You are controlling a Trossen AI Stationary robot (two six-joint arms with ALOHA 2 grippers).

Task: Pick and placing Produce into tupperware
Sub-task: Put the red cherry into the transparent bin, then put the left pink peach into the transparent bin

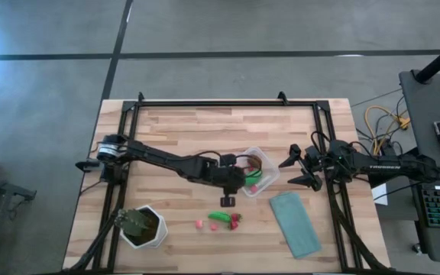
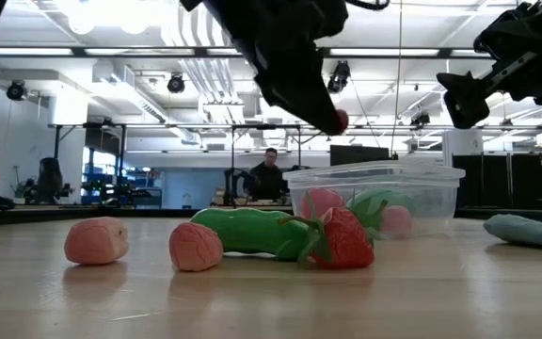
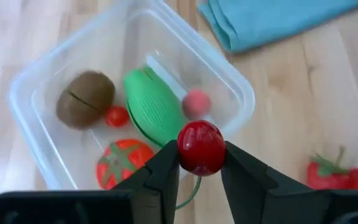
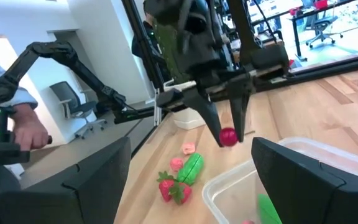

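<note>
A: What's the left gripper [image 3: 201, 163] got?
B: A red cherry [image 3: 201, 147], pinched tight, right over the box [image 3: 36, 106].
A: And the right gripper [image 1: 300, 169]?
B: Fingers wide, holds nothing, just beside the box. Pickle [image 2: 252, 231] & strawberry [image 2: 343, 239] lie on the table [image 1: 189, 134].

We see the left gripper [image 1: 244, 177] reaching over the near rim of the clear tupperware [image 1: 269, 181], which holds red and green produce. The right gripper [image 1: 294, 169] waits just beside the tupperware's other side. On the wooden table [image 1: 182, 134] lie a green piece [image 1: 220, 217], pink pieces [image 1: 199, 224], a teal cloth [image 1: 295, 222] and a potted plant [image 1: 141, 224].
</note>
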